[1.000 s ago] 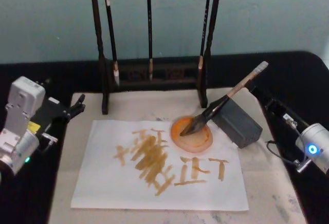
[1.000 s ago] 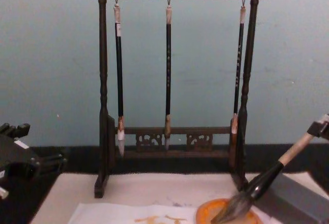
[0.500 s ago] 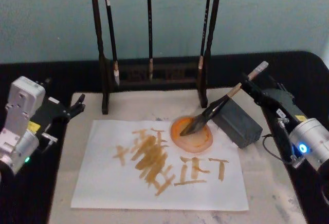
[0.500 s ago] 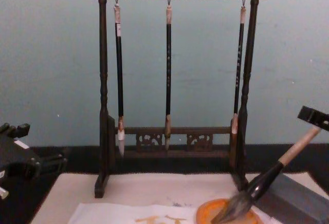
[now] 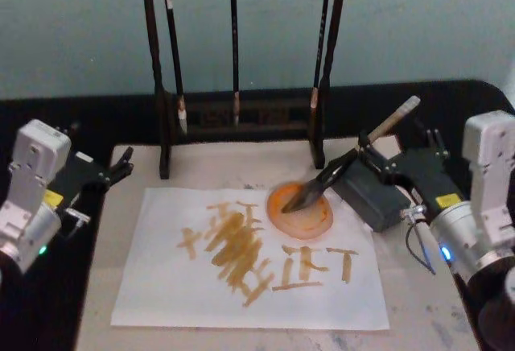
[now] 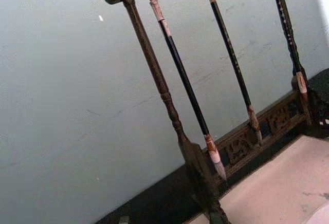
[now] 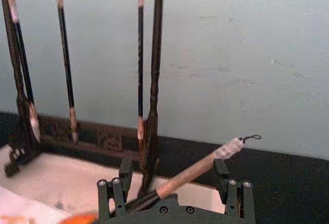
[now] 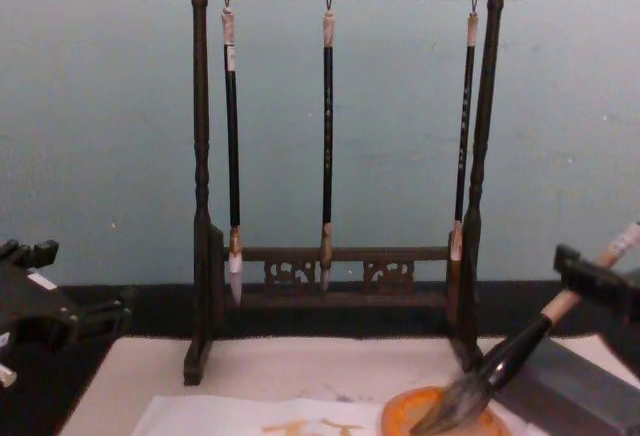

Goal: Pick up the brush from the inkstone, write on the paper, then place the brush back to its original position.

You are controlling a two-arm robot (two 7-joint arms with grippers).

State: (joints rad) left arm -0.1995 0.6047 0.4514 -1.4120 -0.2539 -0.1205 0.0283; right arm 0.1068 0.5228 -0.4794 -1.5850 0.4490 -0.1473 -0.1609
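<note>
Your right gripper [image 5: 372, 151] sits at about 3 o'clock on the tabletop, its black fingers [image 7: 119, 189] spread wide on either side of the large calligraphy brush with the pale tan upper shaft, black lower shaft and bushy grey-brown tuft [image 5: 348, 158]; in the right wrist view the shaft [image 7: 195, 168] passes through the open gap between them and you cannot tell whether either finger touches it. The brush lies tilted, its bristles resting in the small round dish with the bright orange rim and pale centre [image 5: 300, 209], its shaft propped across the top edge of a dark grey rectangular block [image 5: 372, 192] that stands just beside the dish toward 3 o'clock, the tan end pointing up toward 2 o'clock. The dish sits on the upper right part of the white sheet marked with orange-yellow strokes [image 5: 245, 262], which lies at the centre of a larger beige mat [image 5: 418, 303]. At 12 o'clock a dark wooden brush rack [image 8: 201, 176] carries three slim black brushes [image 8: 327, 136] hanging from its top bar. Your left gripper [image 5: 117, 167] waits at 9 o'clock off the mat's edge, its fingers spread wide.
</note>
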